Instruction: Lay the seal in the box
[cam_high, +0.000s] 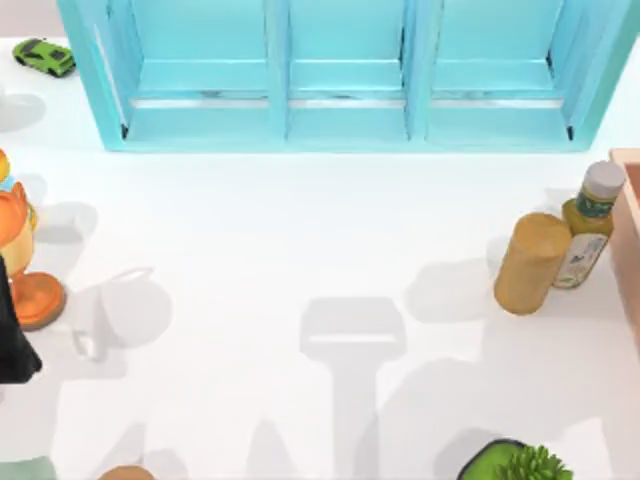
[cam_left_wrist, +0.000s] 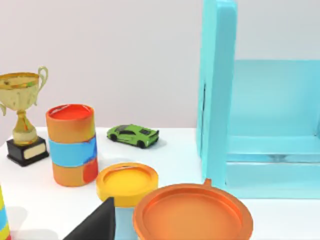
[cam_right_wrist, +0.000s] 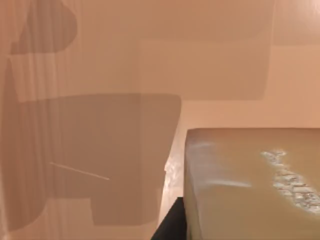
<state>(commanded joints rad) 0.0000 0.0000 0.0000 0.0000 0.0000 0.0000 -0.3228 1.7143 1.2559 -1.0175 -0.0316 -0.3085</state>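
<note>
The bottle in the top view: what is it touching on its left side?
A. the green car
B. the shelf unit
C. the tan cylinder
C: the bottle leans against the tan cylinder at the table's right, beside the box.

1. The bottle (cam_high: 586, 228) at the table's right carries a label, its print too small to read.
2. The seal (cam_right_wrist: 252, 182) bears a whitish engraved mark, not legible.

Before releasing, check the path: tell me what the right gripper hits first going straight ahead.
Right gripper, holding the seal at the box: likely the box's salmon floor first; depth unclear.
</note>
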